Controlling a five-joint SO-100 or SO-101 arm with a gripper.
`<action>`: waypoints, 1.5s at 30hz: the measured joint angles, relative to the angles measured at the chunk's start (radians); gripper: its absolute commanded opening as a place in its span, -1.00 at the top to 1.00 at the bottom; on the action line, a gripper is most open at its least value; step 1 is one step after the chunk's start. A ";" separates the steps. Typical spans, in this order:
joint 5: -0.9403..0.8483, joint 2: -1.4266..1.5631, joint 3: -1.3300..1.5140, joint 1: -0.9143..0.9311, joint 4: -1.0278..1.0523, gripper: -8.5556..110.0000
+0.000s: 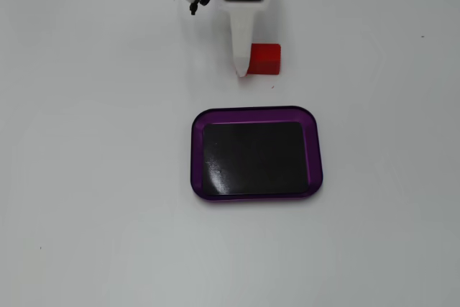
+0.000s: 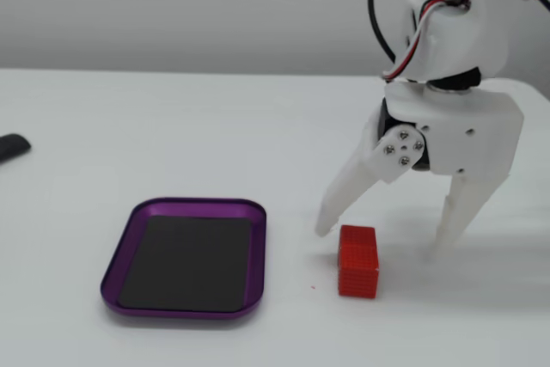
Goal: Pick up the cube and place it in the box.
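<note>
Cube (image 2: 357, 261) was on the table just beside the wide-spread gripper (image 2: 381, 243), seemingly lowered for a grasp; the box (image 2: 254, 257) was left empty nearby.

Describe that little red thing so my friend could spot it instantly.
Start at the white robot arm's open gripper on the white table. Just beside its two fingertips sits the cube, a small bright red block with a dotted surface. The only other item nearby, the box, is purple-rimmed and much larger.

White table (image 1: 86, 177), red cube (image 1: 264, 58), empty purple box (image 1: 256, 114) apart
</note>
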 measured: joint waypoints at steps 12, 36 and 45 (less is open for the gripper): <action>0.081 -0.114 -0.064 -0.091 -0.011 0.43; 0.049 0.325 -0.037 -0.015 -0.123 0.86; -0.195 0.609 0.216 0.167 -0.571 0.86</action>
